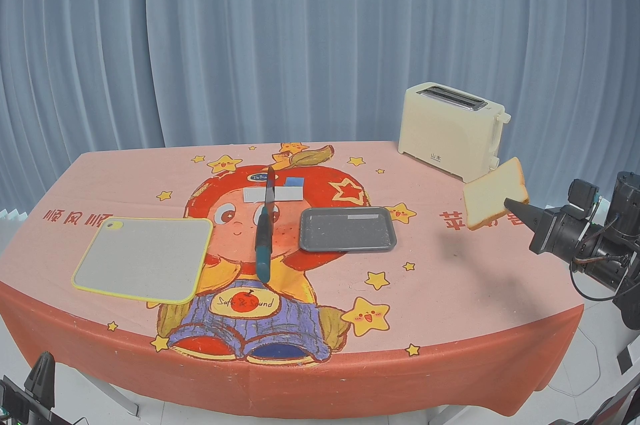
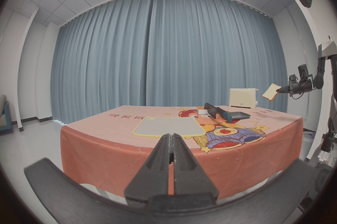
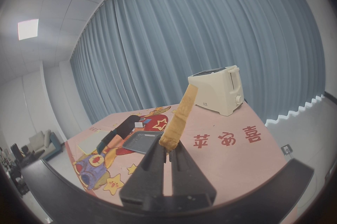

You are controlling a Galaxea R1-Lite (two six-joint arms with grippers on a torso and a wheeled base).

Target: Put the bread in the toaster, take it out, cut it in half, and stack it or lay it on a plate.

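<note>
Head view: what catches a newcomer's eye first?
A bread slice hangs in the air over the table's right edge, pinched by the right gripper, near the cream toaster. Mid-table, a knife lies between the cutting board and the grey tray on a bright cartoon tablecloth.

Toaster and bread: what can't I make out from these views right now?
Toaster slots: insides hidden by the shallow angle, head view.
Bread: seen edge-on in the right wrist view; the right gripper covers its lower corner.
Left gripper: cut off by the head view's bottom edge.
</note>
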